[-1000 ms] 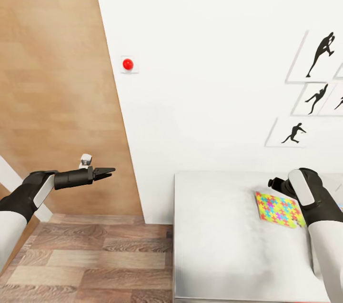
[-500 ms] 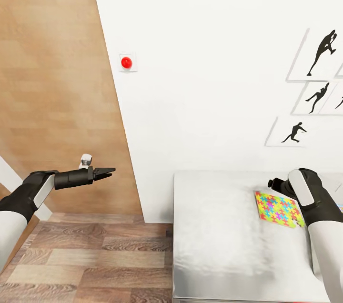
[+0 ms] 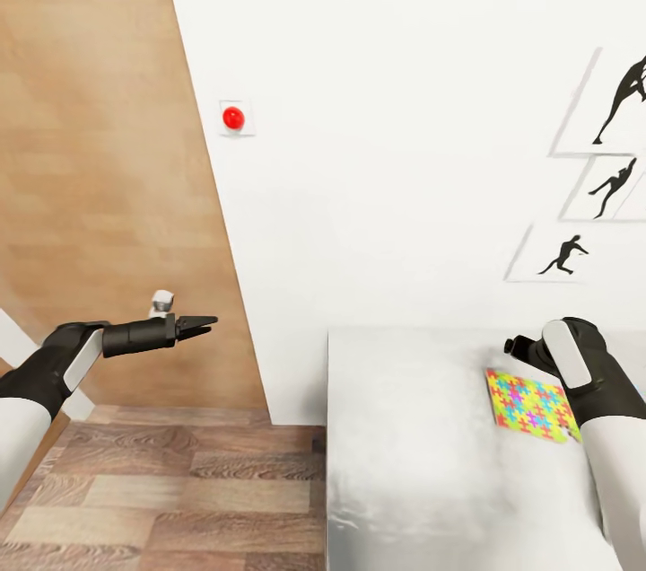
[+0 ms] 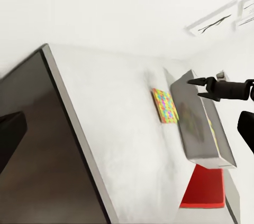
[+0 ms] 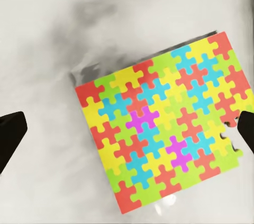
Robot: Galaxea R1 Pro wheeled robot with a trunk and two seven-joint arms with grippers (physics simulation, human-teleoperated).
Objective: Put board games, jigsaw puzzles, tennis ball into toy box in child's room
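Fingertips of the right tool (image 5: 127, 129) are seen spread wide at either side of the right wrist view, with nothing between them; directly below and ahead of the tool a jigsaw puzzle (image 5: 161, 123) lies flat on the pale tabletop (image 5: 63, 34), turned at an angle to the line of the fingers. In the head view the puzzle (image 3: 529, 402) is found just beside the right wrist, partly covered by the arm, near the far part of the tabletop (image 3: 404, 445).

The step in hand is judged to be the pick-up of this puzzle. Because the piece is thin and flat, a top grasp is likely to slip; the tool would be better turned so that the fingers straddle one short span squarely, then lowered until the tips touch the tabletop, and closed on opposite edges. Alternatively, the puzzle could be slid toward the tabletop edge and pinched there.

Beyond the puzzle, in the left wrist view, an open grey box (image 4: 203, 126) is seen next to it, taken to be the toy box.

The left tool (image 3: 196, 322) is held out over the wood floor (image 3: 161, 481), well apart, spread open and empty.
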